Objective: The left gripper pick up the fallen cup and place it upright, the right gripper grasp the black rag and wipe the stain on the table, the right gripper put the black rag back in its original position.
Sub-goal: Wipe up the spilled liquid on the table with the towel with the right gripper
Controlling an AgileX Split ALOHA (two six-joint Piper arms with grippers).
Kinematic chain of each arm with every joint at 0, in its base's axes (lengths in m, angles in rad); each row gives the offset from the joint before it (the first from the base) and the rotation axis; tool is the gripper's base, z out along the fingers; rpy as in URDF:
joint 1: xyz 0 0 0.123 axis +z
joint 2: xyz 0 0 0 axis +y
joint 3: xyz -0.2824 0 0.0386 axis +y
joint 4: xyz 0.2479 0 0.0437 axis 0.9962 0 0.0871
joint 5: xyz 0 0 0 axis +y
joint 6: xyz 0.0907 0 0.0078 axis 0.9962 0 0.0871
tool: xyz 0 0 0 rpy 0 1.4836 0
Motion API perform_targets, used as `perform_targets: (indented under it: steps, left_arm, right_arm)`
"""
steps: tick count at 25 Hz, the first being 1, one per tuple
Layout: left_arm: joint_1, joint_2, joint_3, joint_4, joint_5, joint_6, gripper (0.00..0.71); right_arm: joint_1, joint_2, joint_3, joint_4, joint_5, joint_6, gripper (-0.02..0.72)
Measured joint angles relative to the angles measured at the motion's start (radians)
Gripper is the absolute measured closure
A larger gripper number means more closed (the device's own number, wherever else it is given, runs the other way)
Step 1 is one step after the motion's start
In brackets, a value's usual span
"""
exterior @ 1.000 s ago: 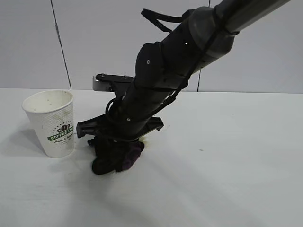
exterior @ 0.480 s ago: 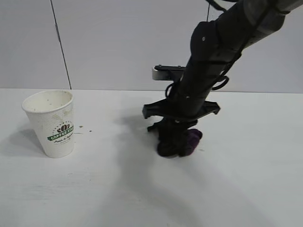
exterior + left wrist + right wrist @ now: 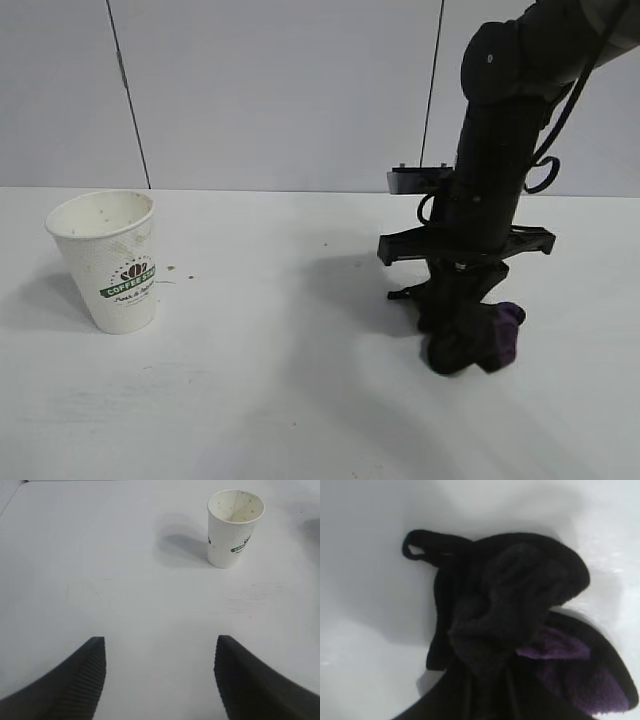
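The white paper cup (image 3: 110,260) stands upright at the left of the white table (image 3: 280,400); it also shows in the left wrist view (image 3: 233,527). My right gripper (image 3: 455,335) points down at the right of the table, shut on the black rag (image 3: 480,340), which touches the tabletop. The rag covers the middle of the right wrist view (image 3: 515,630) and hides the fingers there. A few tiny brown droplets (image 3: 180,272) of the stain lie just right of the cup. My left gripper (image 3: 160,675) is open and empty, well back from the cup, and out of the exterior view.
A grey panelled wall (image 3: 270,90) rises behind the table's back edge. Bare tabletop lies between the cup and the right arm (image 3: 500,130).
My right gripper has carried the rag across the table from beside the cup to the right side. The cup has not moved.
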Motion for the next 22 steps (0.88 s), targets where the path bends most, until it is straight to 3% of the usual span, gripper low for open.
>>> perform_targets:
  steps: [3, 7, 12, 17, 22]
  left_arm:
    - [0.000, 0.000, 0.000, 0.000, 0.000, 0.000, 0.254]
    - [0.000, 0.000, 0.000, 0.000, 0.000, 0.000, 0.254]
    - [0.000, 0.000, 0.000, 0.000, 0.000, 0.000, 0.254]
    - [0.000, 0.000, 0.000, 0.000, 0.000, 0.000, 0.254]
    - [0.000, 0.000, 0.000, 0.000, 0.000, 0.000, 0.254]
  right_arm:
    - [0.062, 0.012, 0.000, 0.047, -0.168, -0.011, 0.642]
    - [0.131, 0.040, 0.000, 0.042, -0.389, -0.013, 0.642]
    - [0.151, 0.057, 0.002, 0.037, -0.539, -0.013, 0.642]
    - [0.149, 0.058, 0.004, 0.008, -0.597, -0.013, 0.643]
    - [0.086, 0.058, 0.004, -0.073, -0.515, 0.004, 0.643]
